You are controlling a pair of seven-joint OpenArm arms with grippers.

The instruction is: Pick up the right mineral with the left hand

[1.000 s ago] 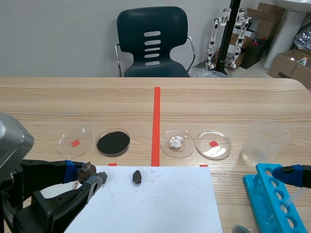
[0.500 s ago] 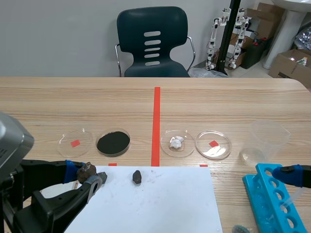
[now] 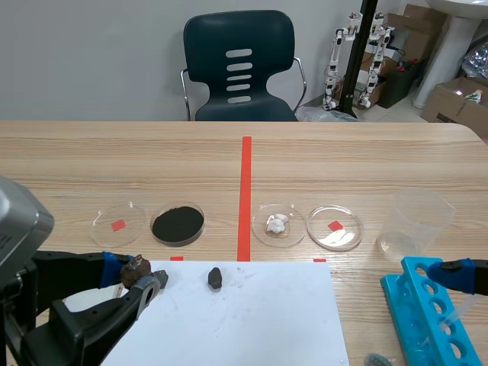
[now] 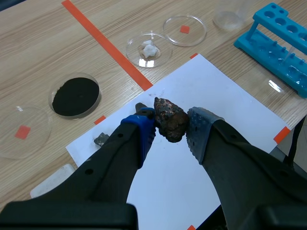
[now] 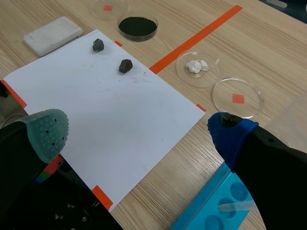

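A rough brown mineral hangs above the white paper, pressed between the pads of my left gripper; the scene view shows that mineral and gripper low at the left. On the paper lie a small dark mineral and, close beside my left gripper's finger, a grey mineral. Both lying minerals, the dark one and the grey one, show ahead of my right gripper, which stands open to the right of the paper with nothing in it.
Beyond the paper stands a row of petri dishes: one with black powder, one with white bits, two with red marks. A clear beaker and a blue tube rack stand at the right. A white block lies left of the paper.
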